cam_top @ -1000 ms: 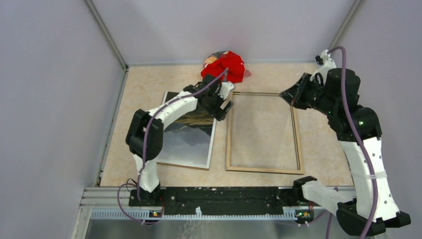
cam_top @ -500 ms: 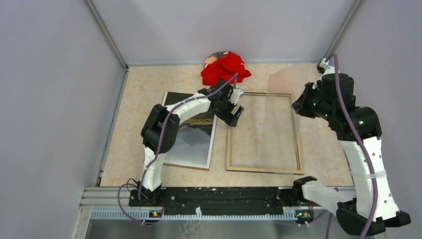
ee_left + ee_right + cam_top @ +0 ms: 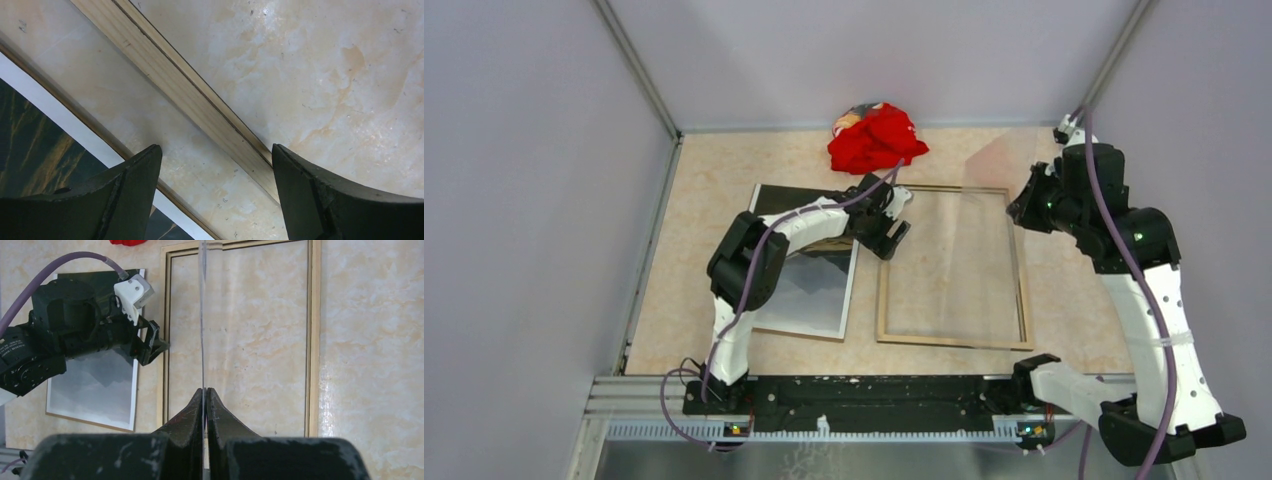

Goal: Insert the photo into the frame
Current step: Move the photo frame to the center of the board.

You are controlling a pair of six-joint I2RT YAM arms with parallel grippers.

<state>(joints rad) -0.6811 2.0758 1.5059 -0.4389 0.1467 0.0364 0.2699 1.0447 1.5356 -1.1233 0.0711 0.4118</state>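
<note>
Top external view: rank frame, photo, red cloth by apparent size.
1. The frame: largest outline.
2. The photo: slightly smaller, and partly hidden by the left arm.
3. The red cloth: clearly smallest. It lies farthest from the camera, but the gap looks too big for that to matter.

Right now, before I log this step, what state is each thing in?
Frame: flat, pale back up, empty.
Photo: flat, beside the frame, not in it.
Pane: raised above the frame, gripped.
Left gripper: open, over the frame's rail.
Right gripper: shut on pane.
Red cloth: crumpled.
</note>
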